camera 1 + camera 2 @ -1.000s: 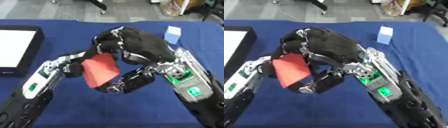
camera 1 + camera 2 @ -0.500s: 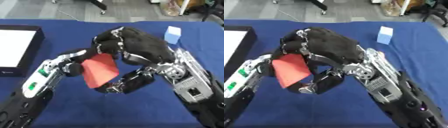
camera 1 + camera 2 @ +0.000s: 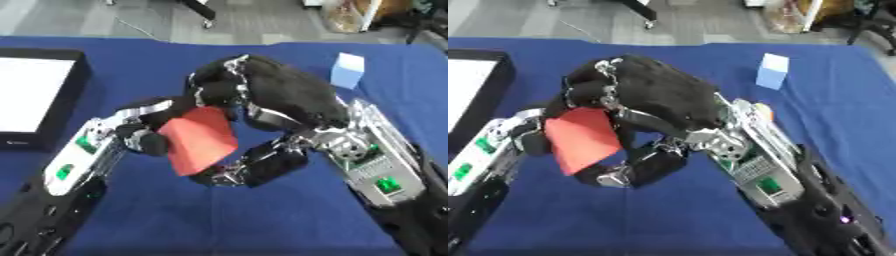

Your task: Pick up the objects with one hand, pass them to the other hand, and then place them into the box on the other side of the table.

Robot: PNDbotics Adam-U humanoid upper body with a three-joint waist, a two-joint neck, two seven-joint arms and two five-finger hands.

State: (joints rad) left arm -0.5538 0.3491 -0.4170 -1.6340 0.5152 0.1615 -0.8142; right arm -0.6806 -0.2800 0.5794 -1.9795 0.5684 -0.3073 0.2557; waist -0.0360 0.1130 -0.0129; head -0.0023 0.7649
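Your right hand (image 3: 280, 95) curls over the red block (image 3: 199, 139), fingers above and thumb beneath, while your left hand (image 3: 144, 127) wraps its left edge. The block hangs tilted above the blue counter (image 3: 219, 215). A light blue block (image 3: 347, 70) sits far right; the box (image 3: 35, 95) lies left.

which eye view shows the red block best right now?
Left eye view. The red block shows a broad face there, with the left hand and right hand both around it. In the right eye view the block is narrower, and the right hand covers more of its top.
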